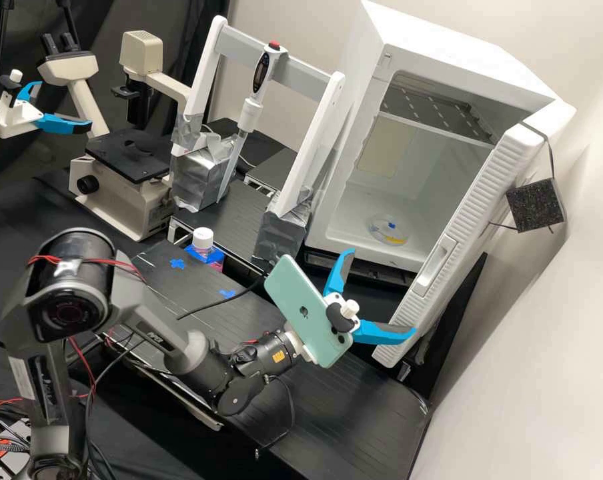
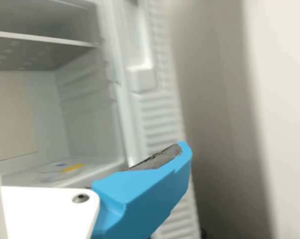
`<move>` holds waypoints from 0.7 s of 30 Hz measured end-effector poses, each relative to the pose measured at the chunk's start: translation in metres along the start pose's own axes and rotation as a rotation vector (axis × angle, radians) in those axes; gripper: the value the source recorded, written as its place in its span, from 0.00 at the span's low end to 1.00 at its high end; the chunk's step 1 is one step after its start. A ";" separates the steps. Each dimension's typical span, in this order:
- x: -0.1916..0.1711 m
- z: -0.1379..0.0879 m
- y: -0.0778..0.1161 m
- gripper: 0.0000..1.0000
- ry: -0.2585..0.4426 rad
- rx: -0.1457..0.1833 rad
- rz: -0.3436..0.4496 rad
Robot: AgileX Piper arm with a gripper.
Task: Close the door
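The door (image 1: 491,193) stands open at the high view's right, so the whole closing seems left to do, with the gripper (image 1: 381,291) spread wide near its lower end, right of centre.

Room under shelf (image 1: 441,113), beside open door (image 1: 468,200).

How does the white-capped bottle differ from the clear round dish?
The bottle is tall and upright; the dish is low and flat. The bottle is outside the white cabinet; the dish sits inside it. The bottle has a white cap above blue and pink; the dish shows yellow and blue. Both show some blue.
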State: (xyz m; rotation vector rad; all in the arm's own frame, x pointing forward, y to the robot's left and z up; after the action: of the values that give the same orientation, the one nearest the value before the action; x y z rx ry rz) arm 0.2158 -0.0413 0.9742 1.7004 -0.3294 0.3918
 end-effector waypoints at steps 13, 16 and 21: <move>-0.014 -0.037 -0.034 1.00 0.139 -0.018 -0.165; -0.019 -0.036 -0.026 1.00 0.122 -0.032 -0.134; -0.024 -0.028 -0.006 1.00 0.077 -0.057 -0.043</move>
State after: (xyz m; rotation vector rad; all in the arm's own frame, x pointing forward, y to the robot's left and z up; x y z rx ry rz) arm 0.1947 -0.0132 0.9621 1.6299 -0.2452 0.4111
